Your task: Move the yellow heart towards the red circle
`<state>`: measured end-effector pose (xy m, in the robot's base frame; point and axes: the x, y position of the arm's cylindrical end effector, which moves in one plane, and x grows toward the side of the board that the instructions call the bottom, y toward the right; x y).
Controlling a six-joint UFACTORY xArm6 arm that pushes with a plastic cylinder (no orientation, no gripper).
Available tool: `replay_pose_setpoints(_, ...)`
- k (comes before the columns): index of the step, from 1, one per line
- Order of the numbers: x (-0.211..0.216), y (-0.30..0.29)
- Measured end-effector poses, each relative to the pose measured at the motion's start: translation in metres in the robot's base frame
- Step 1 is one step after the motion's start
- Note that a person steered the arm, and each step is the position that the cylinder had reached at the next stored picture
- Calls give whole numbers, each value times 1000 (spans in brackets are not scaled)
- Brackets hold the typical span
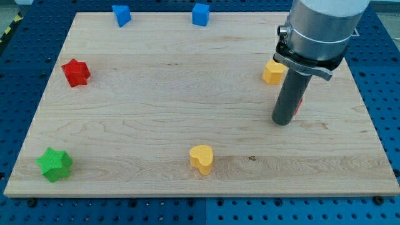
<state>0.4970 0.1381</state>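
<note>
The yellow heart (201, 158) lies near the view's bottom, at the middle of the wooden board (169, 106). The red circle (299, 104) is at the view's right, almost wholly hidden behind my rod; only a thin red sliver shows at the rod's right side. My tip (282, 122) rests on the board right in front of the red circle, far to the right of and above the yellow heart. I cannot tell whether the tip touches the circle.
A yellow block (272, 72) sits just left of the rod's upper part. A red star (75, 72) is at the left, a green star (54, 164) at the bottom left. Two blue blocks (121, 14) (200, 14) lie along the top edge.
</note>
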Motion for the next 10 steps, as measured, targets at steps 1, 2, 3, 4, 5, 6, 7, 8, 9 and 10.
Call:
replay_pose_setpoints(1,-2,1)
replay_pose_setpoints(2,16,9)
replay_pose_setpoints(3,23,-25)
replay_pose_setpoints(4,22,-102)
replay_pose_setpoints(5,22,-187)
replay_pose_setpoints(6,73,-213)
replay_pose_setpoints(7,105,-193)
replay_pose_setpoints(8,93,-171)
replay_pose_setpoints(9,92,-131)
replay_pose_setpoints(10,92,-96)
